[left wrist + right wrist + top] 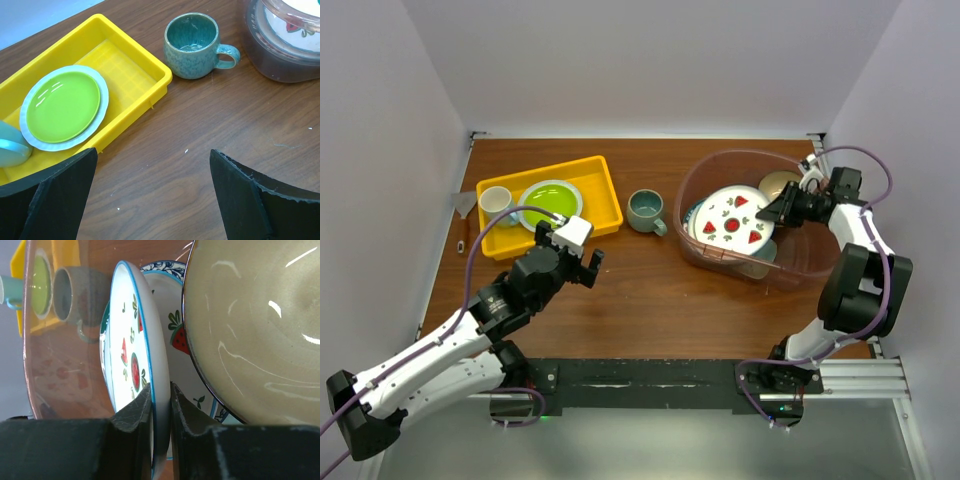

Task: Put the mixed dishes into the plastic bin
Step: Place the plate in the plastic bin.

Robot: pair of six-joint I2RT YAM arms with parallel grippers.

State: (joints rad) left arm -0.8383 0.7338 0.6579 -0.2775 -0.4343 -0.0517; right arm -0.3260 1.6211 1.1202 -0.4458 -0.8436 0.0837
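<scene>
The left gripper (152,165) hangs over bare table (650,290) with its jaws spread wide, holding nothing. Just beyond it the grey-green mug (191,44) stands upright on the wood between the yellow tray (600,190) and the plastic bin (695,180), its handle pointing right, towards the bin. Inside the bin, the right gripper (159,405) pinches the right rim of the white plate with red marks (732,222), jaws narrowed onto its edge. The plate is tilted, painted face up and to the left, above other dishes. The tan bowl (250,325) leans just beside it, at the bin's far side.
</scene>
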